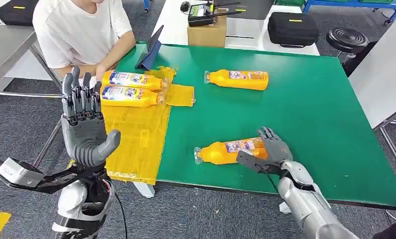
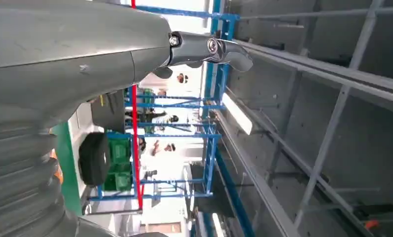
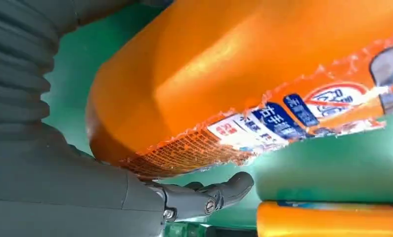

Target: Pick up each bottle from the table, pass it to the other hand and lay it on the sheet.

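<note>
Closing on: right hand (image 1: 271, 149) is starting to wrap the near bottle (image 1: 225, 151) at its base end; fingers look still nearly straight, not yet curled, thumb (image 3: 219, 192) tucked beside it in the wrist view. Bottle is prob. lying on the table (image 1: 310, 114), not lifted yet, though I can't say for sure.
Progress: 2 bottles are lying on the sheet (image 1: 136, 134), upper one (image 1: 132, 79) & lower one (image 1: 129, 95), side by side, touching or nearly so. 2 are left on the green: the near one being grasped, and the far bottle (image 1: 238, 79) well apart toward the back edge. So approx. halfway, judging by layout.
Left hand: left hand (image 1: 83, 124) is raised beside the sheet's near-left part, palm open, fingers (image 1: 78, 97) up & spread, holding nothing. Seems to be waiting for the pass.
Near bottle axis: long axis is running roughly left-right w/ a slight tilt; cap is pointing left toward the sheet, base under the right hand.
Far bottle axis: also left-right, cap left, base right.
Sheet bottles axis: left-right, but caps are pointing right, toward the table's middle.
Left to do: lift, pass, lay the near one; then same for the far one.
Other: a person (image 1: 81, 30) is sitting at the far-left corner, hand close to the sheet bottles.
</note>
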Motion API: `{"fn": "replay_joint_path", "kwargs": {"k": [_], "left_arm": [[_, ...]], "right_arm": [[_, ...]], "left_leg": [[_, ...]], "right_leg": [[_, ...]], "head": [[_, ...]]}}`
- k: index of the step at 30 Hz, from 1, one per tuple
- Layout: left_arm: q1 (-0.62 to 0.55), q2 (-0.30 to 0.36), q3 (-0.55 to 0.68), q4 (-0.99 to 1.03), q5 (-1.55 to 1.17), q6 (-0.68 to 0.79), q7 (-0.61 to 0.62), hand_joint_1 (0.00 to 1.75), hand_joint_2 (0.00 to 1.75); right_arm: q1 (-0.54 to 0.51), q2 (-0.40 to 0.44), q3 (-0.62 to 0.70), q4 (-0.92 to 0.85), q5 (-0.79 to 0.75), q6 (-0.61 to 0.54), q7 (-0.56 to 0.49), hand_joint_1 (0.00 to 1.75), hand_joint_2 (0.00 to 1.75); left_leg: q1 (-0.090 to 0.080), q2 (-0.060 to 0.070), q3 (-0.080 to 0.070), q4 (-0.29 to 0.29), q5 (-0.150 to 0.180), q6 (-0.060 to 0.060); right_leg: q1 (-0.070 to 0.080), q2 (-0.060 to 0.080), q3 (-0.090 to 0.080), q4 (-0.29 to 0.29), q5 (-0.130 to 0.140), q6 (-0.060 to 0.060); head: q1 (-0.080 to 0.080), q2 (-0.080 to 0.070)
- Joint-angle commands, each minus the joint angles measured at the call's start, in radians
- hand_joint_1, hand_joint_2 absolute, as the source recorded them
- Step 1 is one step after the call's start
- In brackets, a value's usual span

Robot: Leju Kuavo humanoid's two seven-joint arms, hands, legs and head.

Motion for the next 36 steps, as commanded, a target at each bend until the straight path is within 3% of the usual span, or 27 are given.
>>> {"fn": "replay_joint_path", "kwargs": {"k": [1,15,18,21,26,30,32,36], "left_arm": [[-0.061,0.021,-0.039,0.099,0.012,-0.022,0.006,0.00,1.75],[-0.082,0.025,-0.070,0.155,0.017,-0.039,0.011,0.00,1.75],[-0.063,-0.013,-0.061,0.211,-0.017,0.092,0.101,0.00,1.75],[-0.011,-0.048,-0.099,0.378,-0.107,0.291,0.186,0.00,1.75],[0.116,-0.067,-0.158,0.467,-0.085,0.307,0.157,0.00,1.75],[0.140,-0.061,-0.204,0.487,-0.079,0.312,0.149,0.00,1.75],[0.123,-0.005,-0.280,0.512,-0.077,0.258,0.162,0.00,1.75],[0.119,0.028,-0.350,0.534,-0.150,0.234,0.141,0.00,1.75]], "right_arm": [[-0.013,0.009,0.052,0.114,-0.046,0.006,-0.105,1.75,1.75],[0.019,-0.001,0.004,0.125,-0.175,0.030,-0.237,1.75,1.75],[0.077,0.005,-0.069,0.069,-0.275,0.005,-0.285,1.75,1.75],[0.234,0.018,-0.198,-0.114,-0.406,-0.130,-0.332,1.75,1.75],[0.436,0.085,-0.342,-0.489,-0.550,-0.222,-0.385,1.75,1.75],[0.495,0.110,-0.369,-0.624,-0.589,-0.251,-0.396,1.75,1.75],[0.516,0.137,-0.389,-0.701,-0.656,-0.263,-0.436,1.75,1.75],[0.523,0.150,-0.373,-0.773,-0.681,-0.265,-0.452,1.75,1.75]], "left_leg": [[0.001,-0.002,0.002,-0.001,0.000,-0.002],[0.002,-0.003,0.004,-0.002,0.000,-0.002],[0.002,-0.003,0.003,-0.002,0.000,-0.002],[0.002,-0.007,0.006,-0.005,0.000,-0.002],[0.001,-0.006,0.004,-0.003,-0.002,-0.002],[0.000,-0.006,-0.002,-0.001,-0.004,-0.002],[0.000,-0.006,-0.004,0.000,-0.005,-0.002],[0.000,-0.006,-0.008,-0.001,-0.004,-0.002]], "right_leg": [[0.002,-0.003,0.003,-0.001,0.000,-0.002],[0.002,-0.004,0.006,-0.003,-0.001,-0.003],[0.002,-0.004,0.005,-0.002,-0.001,-0.003],[0.002,-0.007,0.009,-0.005,-0.002,-0.002],[0.001,-0.004,0.007,-0.004,-0.003,-0.002],[0.000,-0.003,0.002,0.000,-0.007,0.000],[0.000,-0.003,0.000,0.000,-0.007,0.000],[0.000,-0.002,-0.005,0.000,-0.005,0.001]], "head": [[0.000,0.000],[0.000,0.000],[0.000,0.000],[0.000,0.000],[0.000,0.000],[0.000,0.000],[0.000,0.000],[0.000,0.000]]}}
